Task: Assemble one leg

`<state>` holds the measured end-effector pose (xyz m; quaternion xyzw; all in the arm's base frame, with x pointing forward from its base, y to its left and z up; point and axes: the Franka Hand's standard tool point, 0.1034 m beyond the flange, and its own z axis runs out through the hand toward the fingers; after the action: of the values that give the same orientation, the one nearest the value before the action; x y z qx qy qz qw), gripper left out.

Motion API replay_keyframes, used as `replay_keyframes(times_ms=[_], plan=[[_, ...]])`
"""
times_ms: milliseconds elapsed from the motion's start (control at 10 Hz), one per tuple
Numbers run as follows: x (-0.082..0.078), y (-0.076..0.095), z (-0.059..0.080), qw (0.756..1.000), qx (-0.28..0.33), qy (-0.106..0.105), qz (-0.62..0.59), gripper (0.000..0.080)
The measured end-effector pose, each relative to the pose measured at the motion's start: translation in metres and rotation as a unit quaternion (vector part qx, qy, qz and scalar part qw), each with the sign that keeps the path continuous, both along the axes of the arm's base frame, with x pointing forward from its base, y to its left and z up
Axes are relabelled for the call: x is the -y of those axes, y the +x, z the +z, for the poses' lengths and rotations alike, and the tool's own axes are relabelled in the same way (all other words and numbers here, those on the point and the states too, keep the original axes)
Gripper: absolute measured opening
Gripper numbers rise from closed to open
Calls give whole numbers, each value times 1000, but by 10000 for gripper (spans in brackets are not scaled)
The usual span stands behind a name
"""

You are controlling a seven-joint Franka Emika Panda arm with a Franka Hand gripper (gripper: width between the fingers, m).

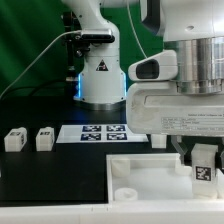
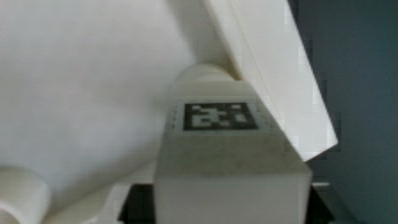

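Note:
My gripper (image 1: 203, 172) is shut on a leg (image 1: 204, 163), a small white block with a black-and-white tag, at the exterior view's right. It holds the leg over the near right corner of the large white square top (image 1: 140, 176). In the wrist view the leg (image 2: 217, 130) fills the space between my dark fingers (image 2: 143, 203), and my gripper (image 2: 222, 208) clamps its sides. The leg's rounded far end lies against the raised rim of the top (image 2: 89, 90). Whether it sits in a corner hole is hidden. Two more legs (image 1: 14, 139) (image 1: 44, 137) stand at the left.
The marker board (image 1: 100, 131) lies on the black table behind the top. The robot's white base (image 1: 100, 75) stands at the back centre with cables beside it. A small white part (image 1: 157, 140) sits by the marker board's right end.

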<state>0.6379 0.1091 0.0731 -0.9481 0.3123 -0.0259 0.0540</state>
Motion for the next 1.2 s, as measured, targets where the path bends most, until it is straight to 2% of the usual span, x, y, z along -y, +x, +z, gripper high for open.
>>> replay_keyframes(times_ms=[200,400,500,600,800,900,1000,1100,1200], plan=[[2,-1,-1,994,-11,21,-103,294],[3,-4,-2,965,-33,50,-256,294],[4,-5,-2,944,-43,68,-320,295],[4,-7,-3,913,-57,88,-394,295],[1,-9,-3,859,-72,99,-497,295],[1,-9,-3,855,-72,100,-504,295],[1,-9,-3,865,-70,99,-487,295],[1,-9,-4,872,-68,98,-475,382],[-1,-10,-4,876,-68,97,-468,382]])
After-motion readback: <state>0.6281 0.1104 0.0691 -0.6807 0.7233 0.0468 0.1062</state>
